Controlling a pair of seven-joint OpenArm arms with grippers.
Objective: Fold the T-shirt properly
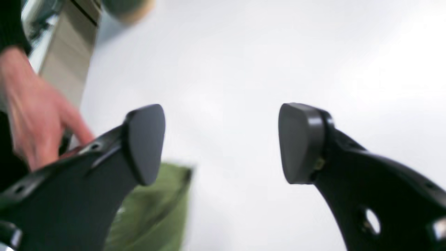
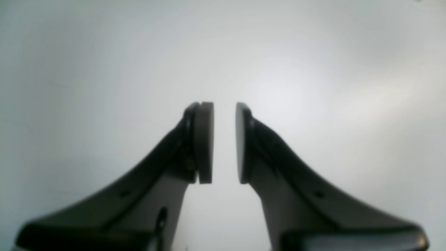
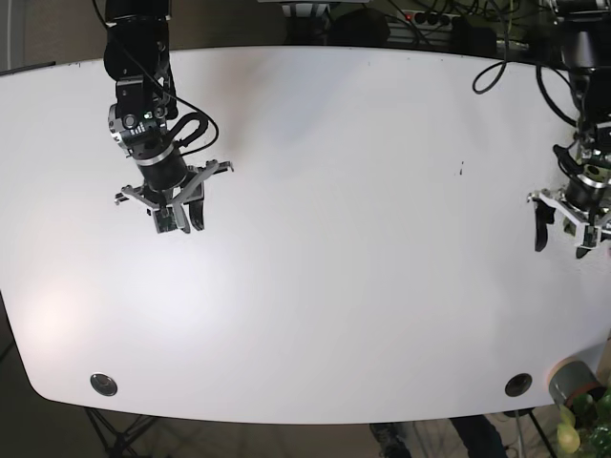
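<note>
A piece of green cloth point(image 1: 156, 212), likely the T-shirt, shows blurred at the lower left of the left wrist view, beside the white table's edge. No shirt lies on the table point(image 3: 334, 191) in the base view. My left gripper point(image 1: 221, 143) is wide open and empty; in the base view it point(image 3: 561, 240) hangs at the table's right edge. My right gripper point(image 2: 224, 143) holds nothing, and its pads stand a narrow gap apart. In the base view it point(image 3: 179, 221) is over the table's left part.
A person's hand point(image 1: 35, 104) is close to my left gripper's finger, off the table's edge. A grey round object point(image 3: 573, 379) and something green point(image 3: 597, 434) sit past the table's front right corner. Cables run along the far edge.
</note>
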